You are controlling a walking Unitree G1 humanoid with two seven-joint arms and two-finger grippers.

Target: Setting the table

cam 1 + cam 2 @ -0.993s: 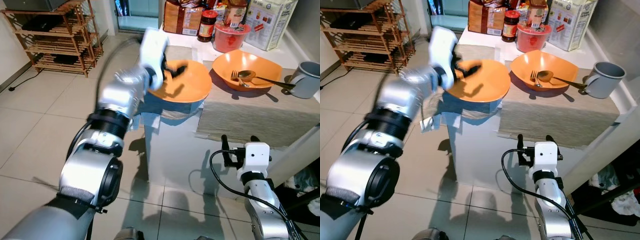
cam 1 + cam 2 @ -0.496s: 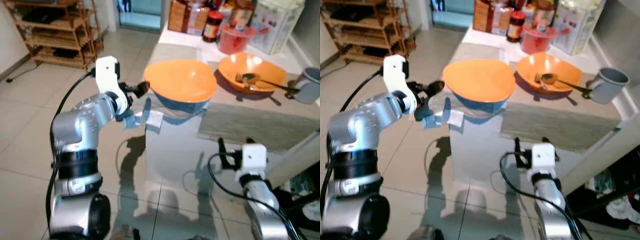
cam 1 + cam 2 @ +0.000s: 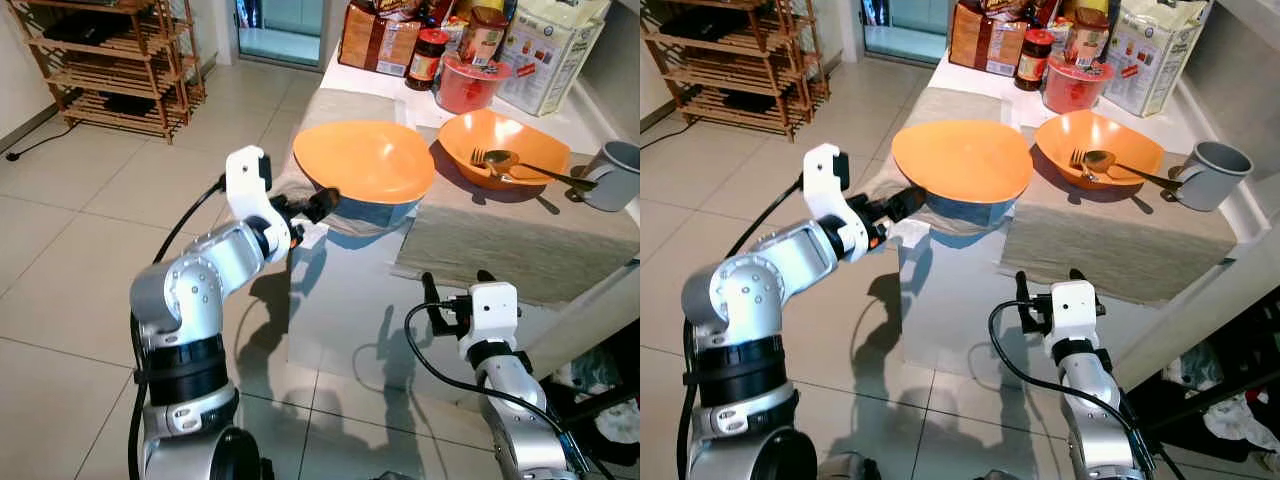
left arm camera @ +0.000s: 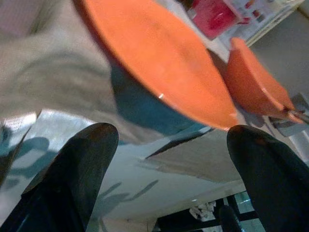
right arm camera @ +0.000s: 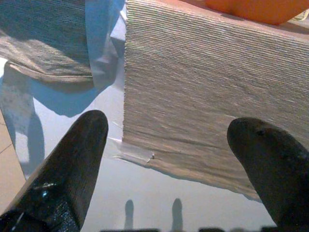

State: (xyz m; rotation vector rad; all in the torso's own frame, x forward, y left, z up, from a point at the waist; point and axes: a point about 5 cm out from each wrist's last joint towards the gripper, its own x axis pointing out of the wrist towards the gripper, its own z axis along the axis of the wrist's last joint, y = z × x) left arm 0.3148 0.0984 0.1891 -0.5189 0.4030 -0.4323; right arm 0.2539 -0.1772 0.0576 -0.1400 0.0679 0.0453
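Orange bowls (image 3: 365, 158) on grey mats (image 3: 1110, 240), white table (image 3: 345, 300), tiled floor.
My left gripper (image 3: 318, 207) and right gripper (image 3: 452, 290) are both spread, empty.

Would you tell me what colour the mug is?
The mug is grey, clearest in the right eye view.

left claw (image 3: 318, 207) raised, spread | right claw (image 3: 452, 288) low, spread

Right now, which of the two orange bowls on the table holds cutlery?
The far orange bowl, beside the grey mug, holds a fork and spoon. The near orange bowl, by the left gripper, holds nothing.
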